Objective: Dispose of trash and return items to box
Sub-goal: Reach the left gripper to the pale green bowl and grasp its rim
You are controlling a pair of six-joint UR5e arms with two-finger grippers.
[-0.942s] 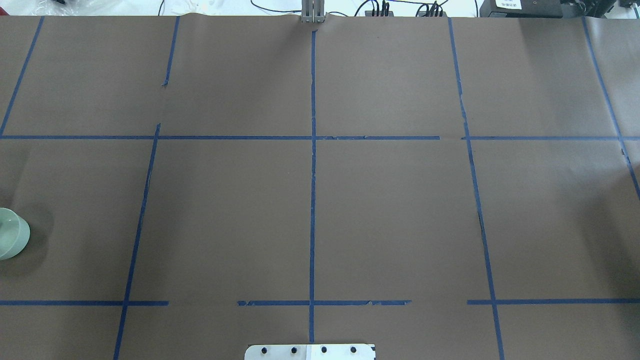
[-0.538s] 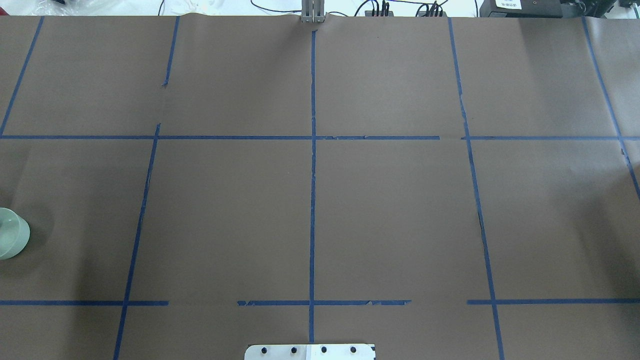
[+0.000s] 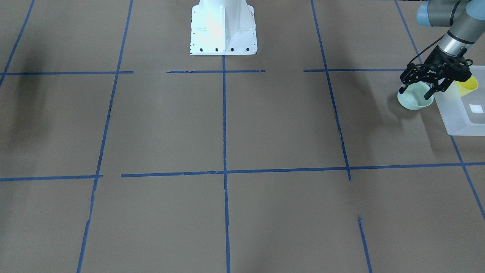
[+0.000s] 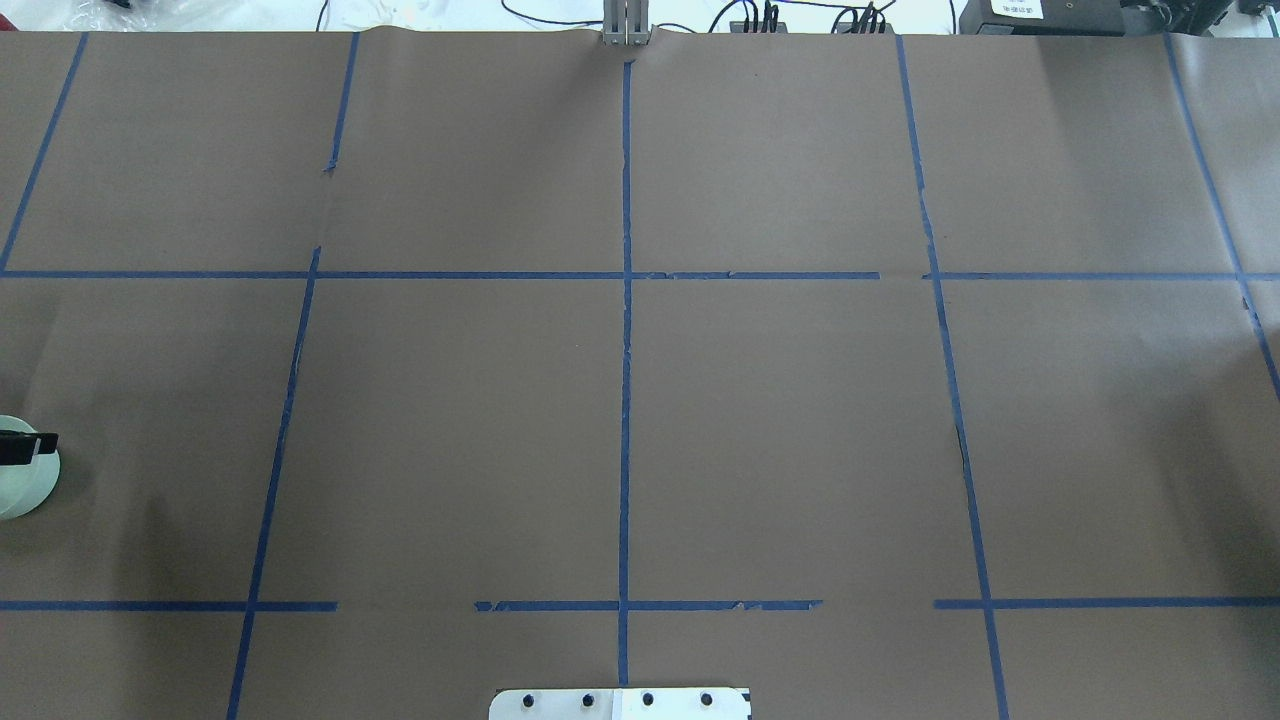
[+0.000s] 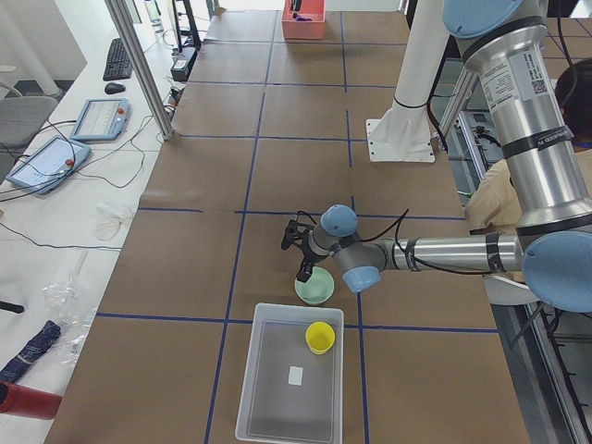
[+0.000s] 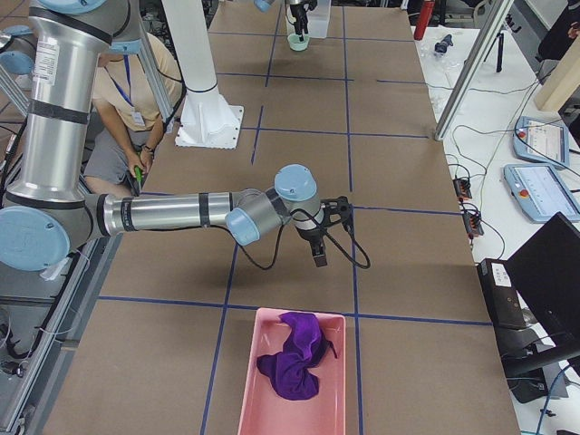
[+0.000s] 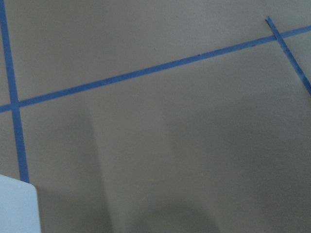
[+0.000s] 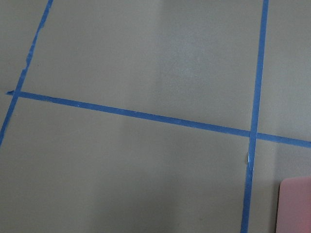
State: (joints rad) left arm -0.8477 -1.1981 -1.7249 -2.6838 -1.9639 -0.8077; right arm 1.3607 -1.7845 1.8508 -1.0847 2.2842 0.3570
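The mint-green bowl (image 3: pixel 413 102) stands on the table just beside the translucent box (image 3: pixel 454 117). The yellow cup (image 3: pixel 468 85) sits inside the box at its robot-side end. My left gripper (image 3: pixel 416 93) is open and low over the bowl, with one finger at each side of the rim. In the overhead view only the bowl (image 4: pixel 28 488) and one fingertip (image 4: pixel 34 445) show at the left edge. The exterior left view shows the bowl (image 5: pixel 314 289), box (image 5: pixel 277 388) and cup (image 5: pixel 320 336). My right gripper (image 6: pixel 319 246) hangs over bare table; it is open.
A pink bin (image 6: pixel 272 412) holding a purple cloth (image 6: pixel 294 362) lies near the right arm at the table's right end. Its corner shows in the right wrist view (image 8: pixel 296 206). The robot's white base (image 3: pixel 223 26) stands at the middle rear edge. Blue tape lines cross the brown table.
A black fingertip of my left gripper has come into the overhead view over the bowl. The bowl has stayed in place.
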